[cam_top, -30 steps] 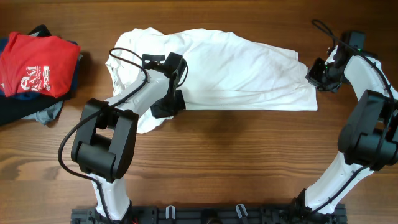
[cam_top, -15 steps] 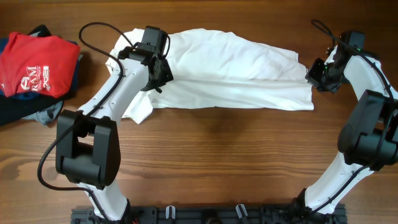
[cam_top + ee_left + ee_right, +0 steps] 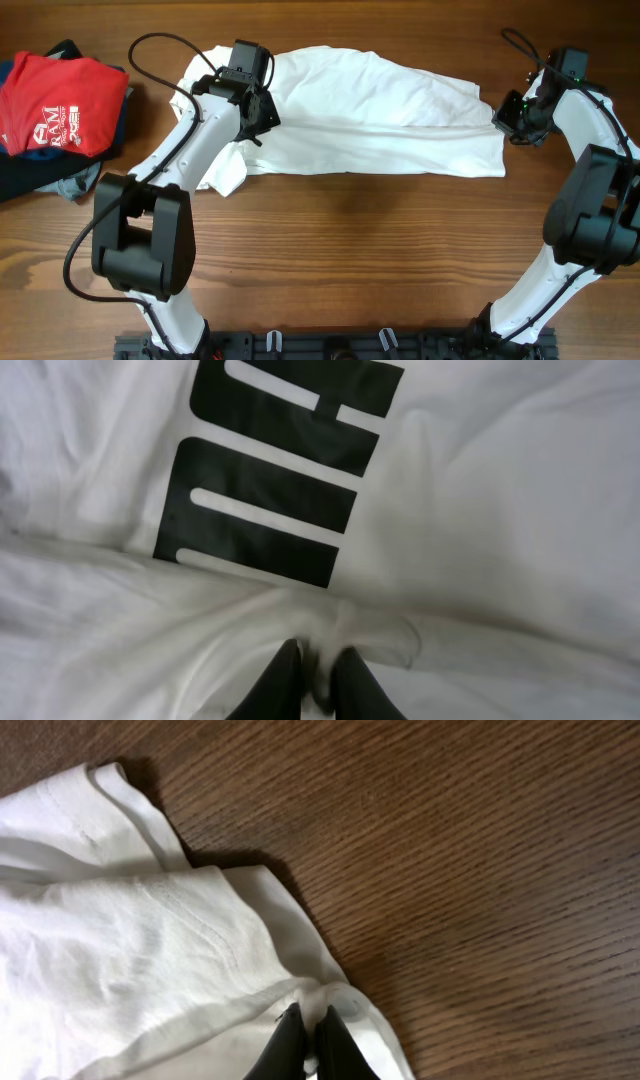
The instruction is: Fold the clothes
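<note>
I am looking down at a white cotton T-shirt (image 3: 380, 115) that is lying spread sideways across the far half of the brown wooden table (image 3: 350, 250), rumpled and bunched along its left end, where a flap is hanging down toward me. Both arms are reaching to opposite ends of it.

The left gripper (image 3: 260, 122) is sitting on the shirt's left part, a little in from the bunched end. From the left wrist camera I am seeing its two dark fingers (image 3: 285, 680) drawn almost together, pinching a small raised ridge of white fabric between them. Just beyond that pinch, black block lettering (image 3: 270, 480) is showing on the cloth, creased and partly cut off by the frame.

The right gripper (image 3: 505, 122) is sitting at the shirt's right edge, about midway down it. In the right wrist view its fingers are likewise closed, nearly touching, and they are nipping the hemmed edge of the shirt where the cloth is ending and bare wood is beginning. The stitched hem is running away from the fingers up and to the left.

Well apart from all this, at the table's far left, a red folded T-shirt with white print (image 3: 60, 100) is resting on top of a dark blue garment (image 3: 25, 175)
</note>
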`<action>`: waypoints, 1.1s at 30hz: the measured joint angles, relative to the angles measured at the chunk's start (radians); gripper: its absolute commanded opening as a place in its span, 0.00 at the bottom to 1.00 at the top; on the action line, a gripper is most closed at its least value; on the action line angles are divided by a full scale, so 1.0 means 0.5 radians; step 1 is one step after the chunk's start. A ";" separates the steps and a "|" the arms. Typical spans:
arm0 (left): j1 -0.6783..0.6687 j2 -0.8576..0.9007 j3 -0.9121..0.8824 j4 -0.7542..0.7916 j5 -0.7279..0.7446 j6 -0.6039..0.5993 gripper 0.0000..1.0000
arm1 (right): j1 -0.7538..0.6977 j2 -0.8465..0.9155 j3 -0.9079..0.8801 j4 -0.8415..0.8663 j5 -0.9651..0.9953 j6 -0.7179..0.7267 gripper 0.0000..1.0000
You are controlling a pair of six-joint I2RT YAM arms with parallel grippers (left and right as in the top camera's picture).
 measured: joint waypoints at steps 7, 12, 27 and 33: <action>0.000 0.060 0.000 0.156 -0.001 0.008 0.36 | 0.000 0.000 0.000 0.021 0.000 -0.007 0.10; 0.000 0.056 0.009 -0.266 0.000 0.008 0.38 | 0.000 0.000 0.000 0.003 -0.108 -0.130 0.21; 0.000 0.007 0.011 -0.644 0.159 0.008 0.41 | 0.000 -0.034 0.000 -0.018 -0.080 -0.219 0.28; 0.000 0.007 0.011 -0.644 0.159 0.008 0.44 | 0.001 -0.041 0.001 -0.075 -0.404 -0.446 0.29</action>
